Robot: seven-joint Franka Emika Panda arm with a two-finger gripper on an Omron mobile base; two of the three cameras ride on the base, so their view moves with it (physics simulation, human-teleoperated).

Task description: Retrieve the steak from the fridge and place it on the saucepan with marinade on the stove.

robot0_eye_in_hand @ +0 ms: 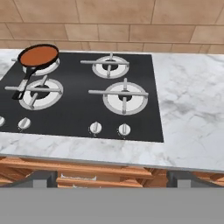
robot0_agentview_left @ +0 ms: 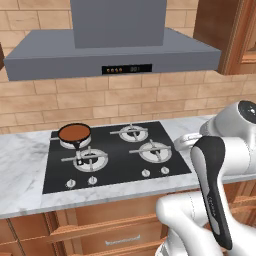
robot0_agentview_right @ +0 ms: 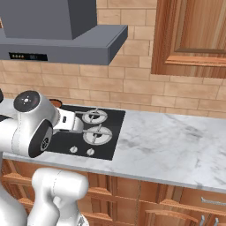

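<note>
Saucepan [robot0_eye_in_hand: 38,56] with marinade [robot0_eye_in_hand: 39,55]: on stove [robot0_eye_in_hand: 78,109], rear-left burner, ahead and left of gripper [robot0_eye_in_hand: 112,177]. Gripper: jaws spread wide, holding nothing.

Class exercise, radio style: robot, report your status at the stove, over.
End effector open, empty, facing the stove. Saucepan on back-left burner, marinade inside, no steak in it. Nothing blocking the saucepan.

Black glass stove [robot0_agentview_left: 115,160] with silver burners, reddish-brown marinade [robot0_agentview_left: 74,132] seen in a dark-rimmed saucepan [robot0_eye_in_hand: 27,73], white-grey marbled counter [robot0_agentview_right: 176,145], tan brick wall [robot0_agentview_left: 100,100], grey hood [robot0_agentview_left: 110,50].
</note>
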